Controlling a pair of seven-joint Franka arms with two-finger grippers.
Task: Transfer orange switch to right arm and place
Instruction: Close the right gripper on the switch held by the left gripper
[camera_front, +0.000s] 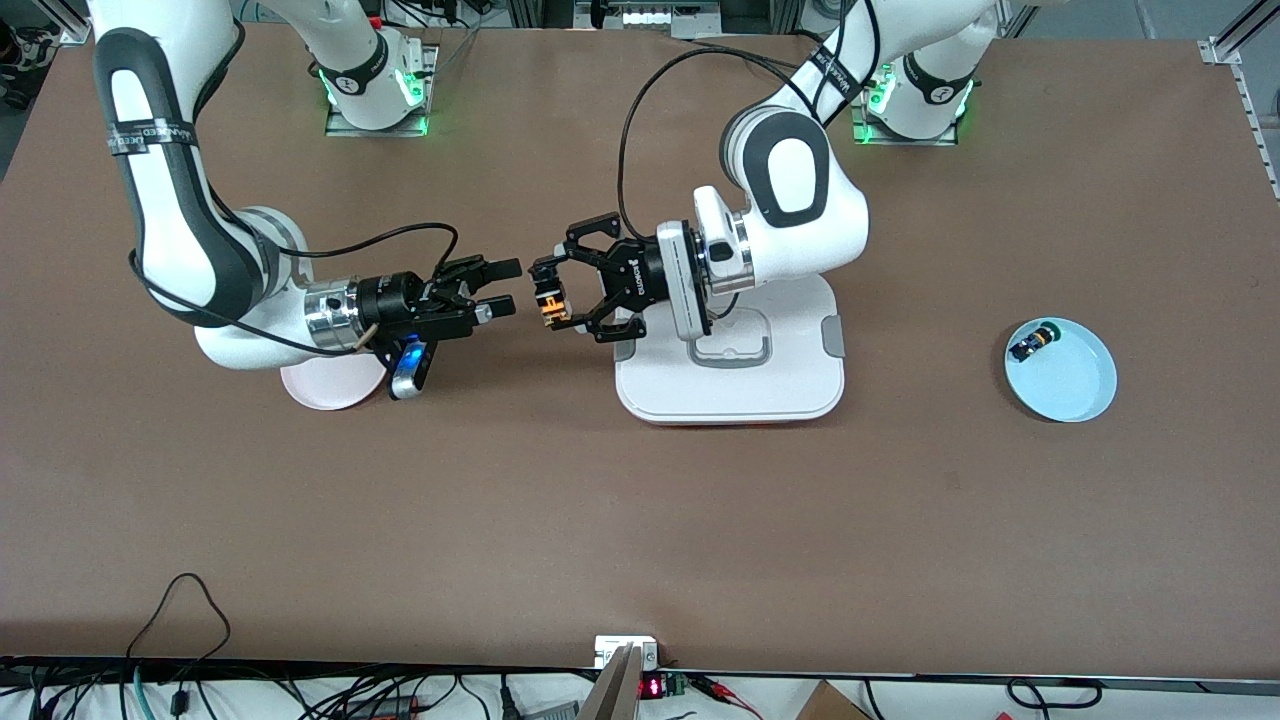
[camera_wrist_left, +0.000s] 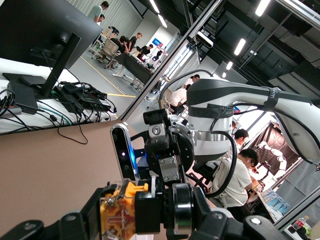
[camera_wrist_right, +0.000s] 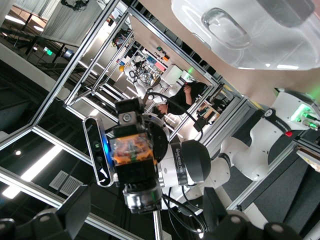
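We found the left gripper (camera_front: 548, 298) clamped on the orange switch (camera_front: 547, 306), holding it up in the air over bare table just off the edge of the white lidded box (camera_front: 730, 385), toward the right arm's end. In the left wrist view the switch (camera_wrist_left: 122, 212) sat between the linkage fingers, orange end showing, black body pinched.

The right gripper (camera_front: 503, 287) faced it head on, jaws wide with nothing in them, fingertips just short of the switch and apart from it as far as we could tell. From the right wrist view the switch (camera_wrist_right: 131, 148) showed straight ahead between the open fingers (camera_wrist_right: 75, 212), so the two looked lined up.

Progress, as we judged it: pickup done, the switch brought to the meeting point, handover not yet made. Left to do: the right gripper closes on the free end, the left lets go, then the right arm places it. We guessed the target was the pink plate (camera_front: 325, 385) under the right wrist, though the task didn't say.

Toward the left arm's end sat a blue plate (camera_front: 1075, 385) with a small black and blue part (camera_front: 1032, 342) on it, well apart from the action.
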